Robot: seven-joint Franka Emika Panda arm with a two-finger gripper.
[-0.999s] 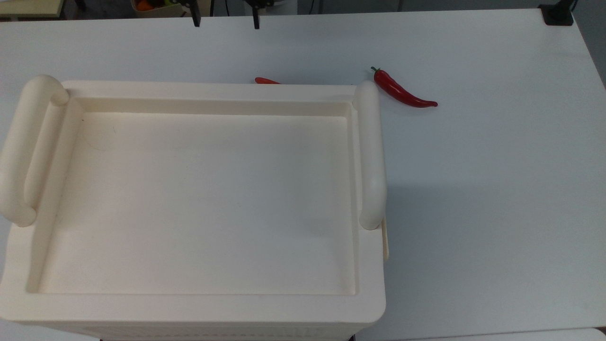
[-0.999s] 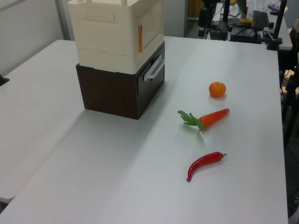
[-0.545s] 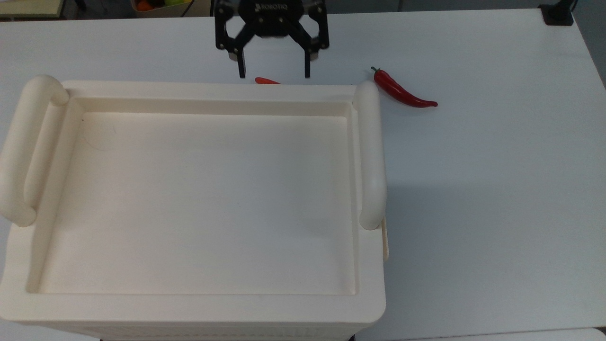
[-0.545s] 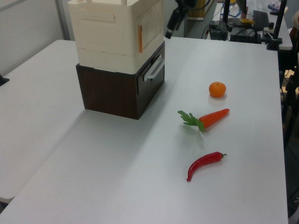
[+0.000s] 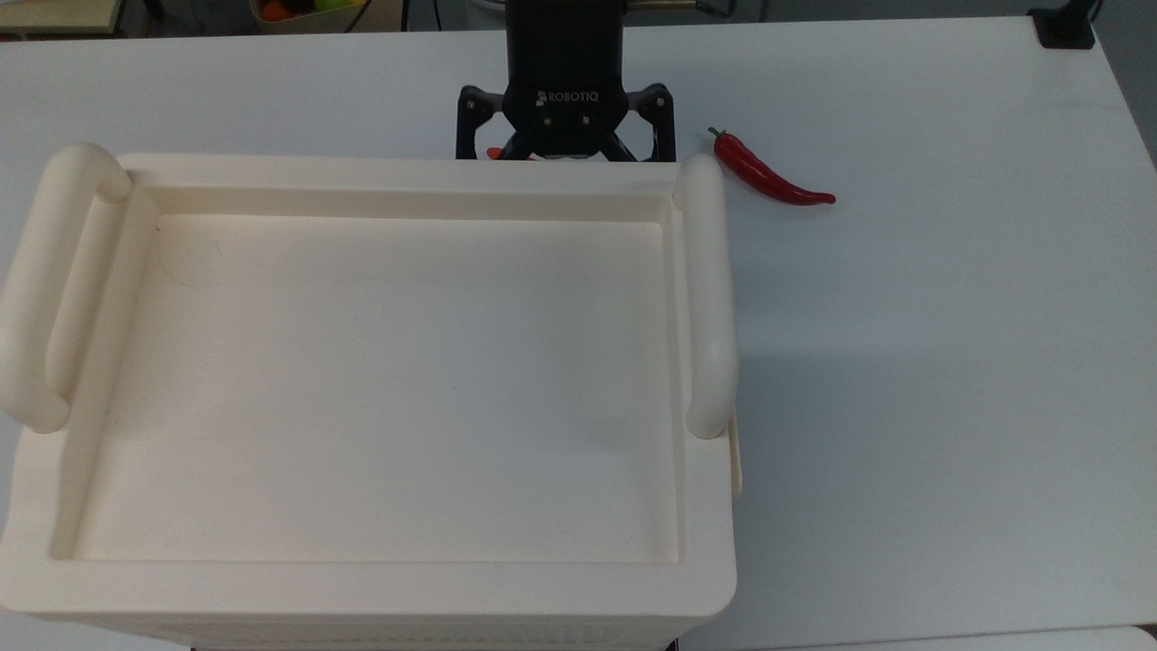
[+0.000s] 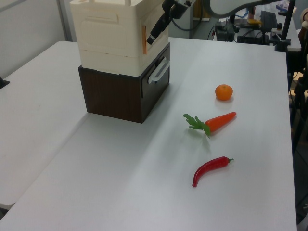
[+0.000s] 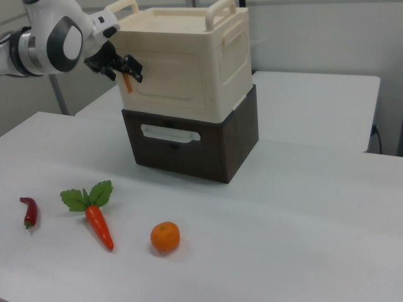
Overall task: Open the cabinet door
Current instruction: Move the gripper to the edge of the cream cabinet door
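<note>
The word "ROBOTIQ" stands in white letters on the black body of the gripper (image 5: 565,149).

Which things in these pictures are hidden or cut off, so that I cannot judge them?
- Top view: the cabinet rim hides the gripper tips.
- Top view: the cabinet door face lies under that rim.
- Left view: the gripper is too small to read its jaws.
- Right view: the arm is cut by the right view's left edge.
</note>
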